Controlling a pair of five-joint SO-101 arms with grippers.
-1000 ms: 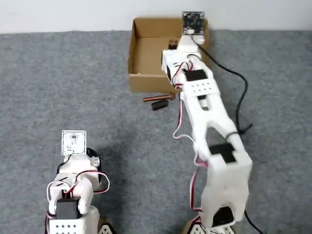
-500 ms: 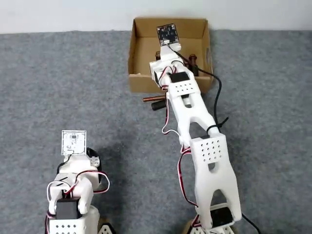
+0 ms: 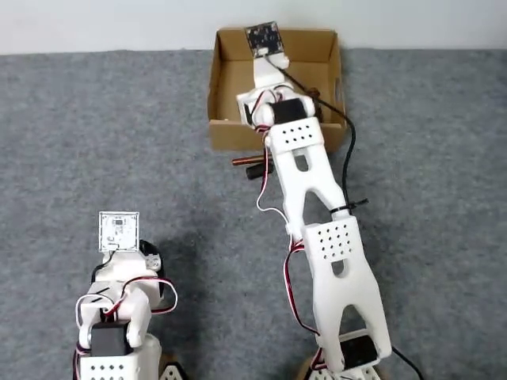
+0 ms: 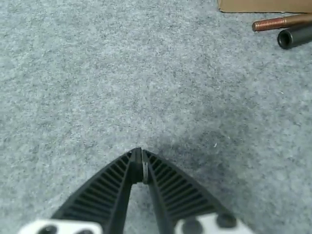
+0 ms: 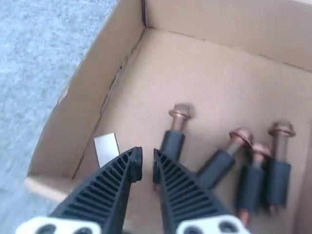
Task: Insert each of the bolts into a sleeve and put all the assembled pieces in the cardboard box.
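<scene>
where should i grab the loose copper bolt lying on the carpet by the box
Take the bolt on its shank near the end that juts past the black sleeve, coming from above and pinching across its width. It lies flat on the carpet, the sleeve close alongside and the cardboard box just beyond, so that end looks freest.

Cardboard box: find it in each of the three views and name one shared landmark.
High view: box at the far edge of the carpet, centre.
Left wrist view: a strip of its wall beyond the loose bolt.
Right wrist view: its floor and walls below the right gripper, four assembled pieces inside.
Shared landmark: the carpet beside its wall.
</scene>
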